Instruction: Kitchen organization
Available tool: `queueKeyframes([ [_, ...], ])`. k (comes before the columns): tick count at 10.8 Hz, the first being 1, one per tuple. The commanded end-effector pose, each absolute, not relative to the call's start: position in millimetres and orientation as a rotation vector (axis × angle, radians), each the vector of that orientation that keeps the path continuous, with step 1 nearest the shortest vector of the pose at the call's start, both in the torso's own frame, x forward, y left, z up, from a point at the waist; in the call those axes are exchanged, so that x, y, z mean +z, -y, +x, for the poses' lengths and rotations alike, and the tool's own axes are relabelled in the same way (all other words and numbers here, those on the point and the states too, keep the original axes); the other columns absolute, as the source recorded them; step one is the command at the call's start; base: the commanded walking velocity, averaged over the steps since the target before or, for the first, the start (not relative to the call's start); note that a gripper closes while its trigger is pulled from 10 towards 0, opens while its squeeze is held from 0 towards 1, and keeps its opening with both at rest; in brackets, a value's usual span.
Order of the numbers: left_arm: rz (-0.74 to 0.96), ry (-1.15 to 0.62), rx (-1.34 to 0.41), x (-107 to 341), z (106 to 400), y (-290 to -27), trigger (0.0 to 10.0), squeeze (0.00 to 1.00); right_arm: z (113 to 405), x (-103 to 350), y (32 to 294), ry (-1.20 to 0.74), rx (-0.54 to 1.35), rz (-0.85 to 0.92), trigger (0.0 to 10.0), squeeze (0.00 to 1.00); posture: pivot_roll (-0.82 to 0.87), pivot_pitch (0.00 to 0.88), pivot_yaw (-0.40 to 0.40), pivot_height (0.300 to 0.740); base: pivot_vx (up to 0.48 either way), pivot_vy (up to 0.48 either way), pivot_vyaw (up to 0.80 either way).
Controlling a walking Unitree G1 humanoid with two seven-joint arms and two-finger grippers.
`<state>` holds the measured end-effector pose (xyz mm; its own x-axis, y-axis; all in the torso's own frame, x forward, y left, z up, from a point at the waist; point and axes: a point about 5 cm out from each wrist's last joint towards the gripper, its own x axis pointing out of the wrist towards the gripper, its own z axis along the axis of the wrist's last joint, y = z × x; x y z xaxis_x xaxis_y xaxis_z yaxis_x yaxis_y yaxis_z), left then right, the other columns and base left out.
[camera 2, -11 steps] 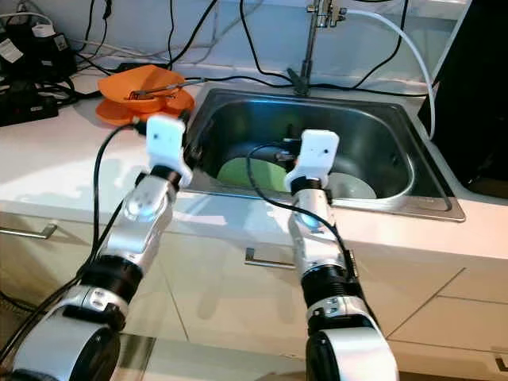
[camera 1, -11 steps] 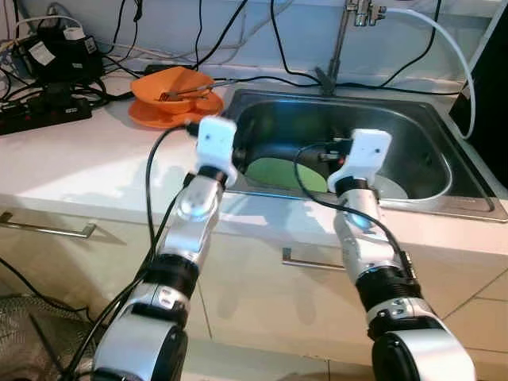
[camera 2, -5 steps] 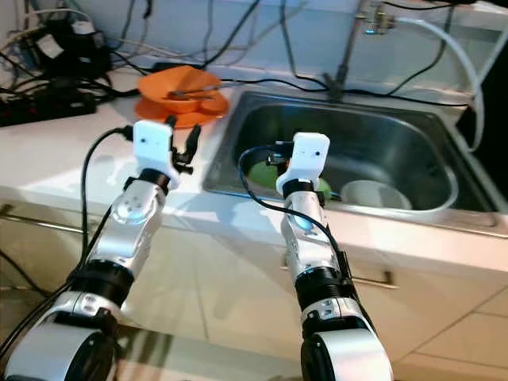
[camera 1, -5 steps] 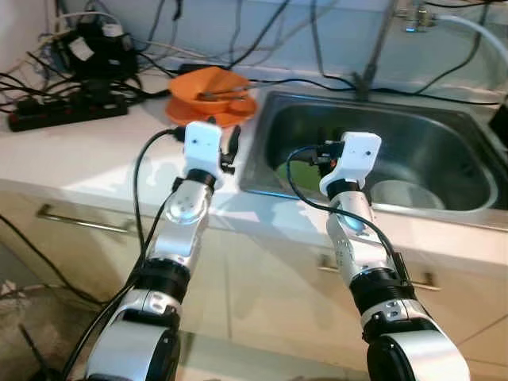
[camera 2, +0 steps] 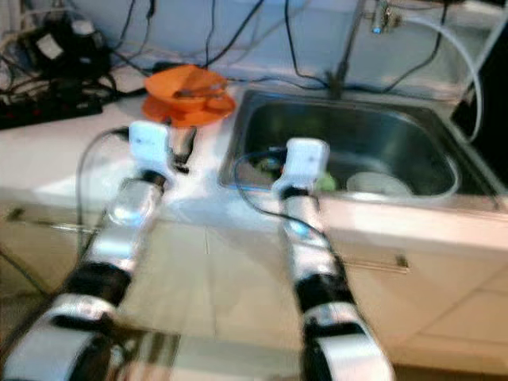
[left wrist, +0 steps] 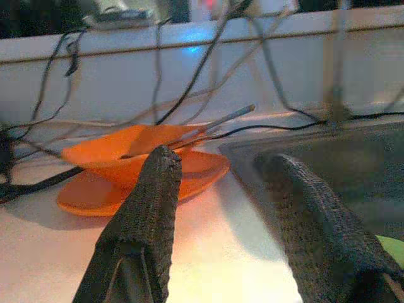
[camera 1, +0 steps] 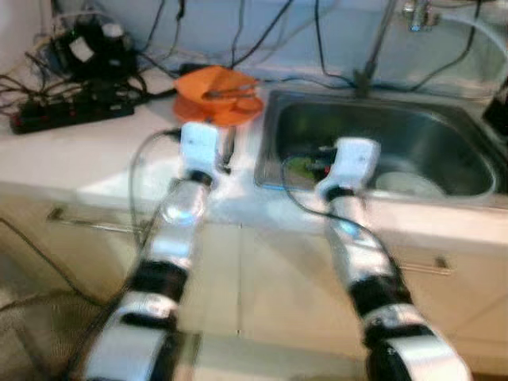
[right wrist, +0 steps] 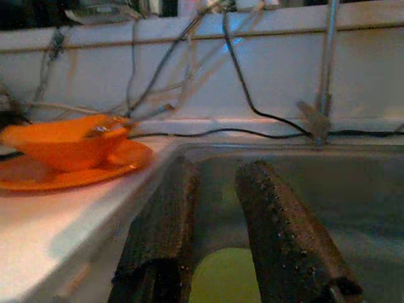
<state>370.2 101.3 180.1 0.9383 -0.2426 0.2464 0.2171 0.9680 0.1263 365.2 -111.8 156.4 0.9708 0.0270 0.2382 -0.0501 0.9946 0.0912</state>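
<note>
The left gripper (left wrist: 221,170) hovered empty, fingers spread, over the white counter (camera 1: 87,163) near the orange bowl (left wrist: 136,148) on its plate (left wrist: 199,167). The right gripper (right wrist: 214,189), fingers parted and empty, hung at the steel sink (camera 1: 444,135) above a green plate (right wrist: 221,274).

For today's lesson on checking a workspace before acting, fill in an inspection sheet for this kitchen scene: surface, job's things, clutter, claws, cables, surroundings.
Surface: white countertop with a steel sink set into it.
Job's things: orange bowl on an orange plate, a utensil resting in the bowl; a green plate and a white plate in the sink.
Clutter: black power strip and an adapter at the back left.
Claws: left claw open, above the countertop near the bowl; right claw open, at the sink's front edge.
Cables: many black cables along the wall; a white hose from the tap.
Surroundings: tap, cabinet fronts with handles below.
</note>
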Motion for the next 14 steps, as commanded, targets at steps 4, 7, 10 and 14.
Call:
queueKeyframes([
  [4,0.127,0.277,-0.230,184.2,369.2,-104.4,10.0,0.00,365.0,157.5,108.1,0.238,0.042,0.111,10.0,0.00,0.17,0.000,0.005,0.740,0.000,0.120,0.00],
  [7,0.124,0.274,-0.215,183.9,369.1,-105.8,10.0,0.00,365.2,155.4,105.6,0.226,0.053,0.101,10.0,0.00,0.17,0.000,0.005,0.740,0.000,0.000,0.00],
  [10,0.117,0.263,-0.182,183.5,370.1,-110.3,10.0,0.00,365.4,153.8,104.3,0.215,0.061,0.093,10.0,0.00,0.18,0.000,0.003,0.740,0.000,0.000,0.00],
  [14,0.120,0.258,-0.173,182.9,370.0,-111.5,10.0,0.00,364.8,154.0,102.2,0.222,0.075,0.054,10.0,0.00,0.18,0.000,0.003,0.740,0.184,0.000,0.33],
])
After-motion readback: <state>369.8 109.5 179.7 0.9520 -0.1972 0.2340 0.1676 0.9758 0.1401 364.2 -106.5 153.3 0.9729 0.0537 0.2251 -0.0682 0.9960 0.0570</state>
